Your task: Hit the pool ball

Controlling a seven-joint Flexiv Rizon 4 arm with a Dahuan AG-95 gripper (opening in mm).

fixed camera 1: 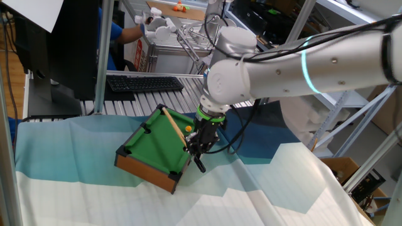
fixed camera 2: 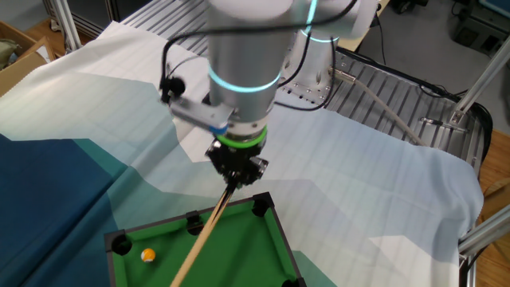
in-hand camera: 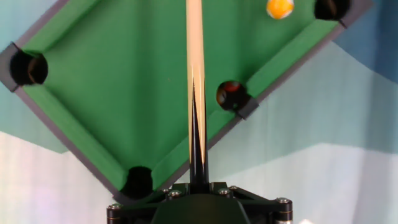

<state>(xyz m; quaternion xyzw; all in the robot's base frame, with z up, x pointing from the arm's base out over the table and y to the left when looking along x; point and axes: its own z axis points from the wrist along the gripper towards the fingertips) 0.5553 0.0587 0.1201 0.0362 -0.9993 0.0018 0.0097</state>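
Note:
A miniature green pool table [fixed camera 1: 148, 169] lies on the cloth; it also shows in the other fixed view [fixed camera 2: 239, 255] and the hand view [in-hand camera: 118, 81]. The tiny orange-yellow pool ball [in-hand camera: 280, 7] rests on the felt near a corner pocket, right of the cue line; it also shows in both fixed views [fixed camera 1: 190, 127] [fixed camera 2: 148, 255]. My gripper [in-hand camera: 199, 186] is shut on the dark butt of a wooden cue stick [in-hand camera: 194, 74], which runs out over the table. The gripper hangs above the table's right edge. The cue tip is out of the hand view.
Black pockets sit at the corners and side rails [in-hand camera: 231, 94] [in-hand camera: 28, 67]. A blue-and-white cloth [fixed camera 1: 264, 188] covers the table. A keyboard [fixed camera 1: 144, 83] and a metal roller rack [fixed camera 2: 382, 88] lie behind. A person in blue [fixed camera 1: 122, 34] is at the back.

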